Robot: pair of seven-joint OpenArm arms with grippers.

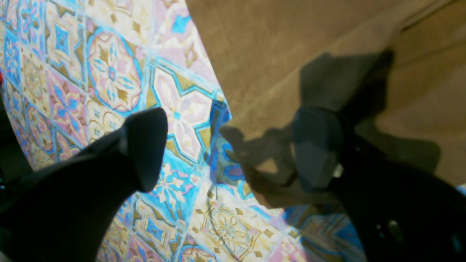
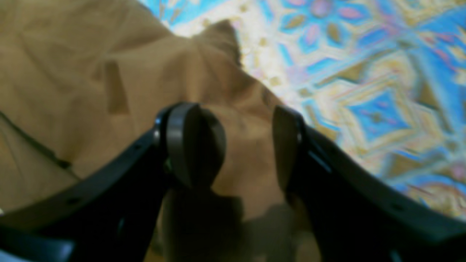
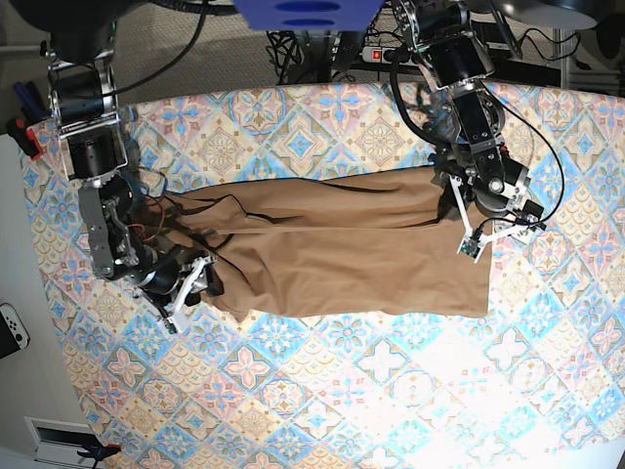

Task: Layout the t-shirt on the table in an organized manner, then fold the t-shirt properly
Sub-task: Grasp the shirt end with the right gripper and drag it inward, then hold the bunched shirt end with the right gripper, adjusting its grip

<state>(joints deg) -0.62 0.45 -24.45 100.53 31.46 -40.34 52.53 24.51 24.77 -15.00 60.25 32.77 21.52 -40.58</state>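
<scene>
From the base view we see the t-shirt (image 3: 342,259) lying across the middle of the table (image 3: 322,401), its long axis running left to right across the frame. It is loosely doubled, with a straight edge at the right and a bunched, creased end at the left; we cannot tell which end is the collar.

The left tool (image 3: 496,223) sits at the shirt's right edge, in the right of the frame. The right tool (image 3: 190,283) sits at the bunched end, lower left.

The left wrist view adds what the base view cannot: the left tool (image 1: 233,149) has its jaws spread wide, one finger (image 1: 145,145) over bare tile and the other over the cloth edge, gripping nothing.

The right wrist view, blurred, shows the right tool (image 2: 249,145) partly open with a raised ridge of cloth between its fingers; we cannot tell whether they pinch it.
</scene>
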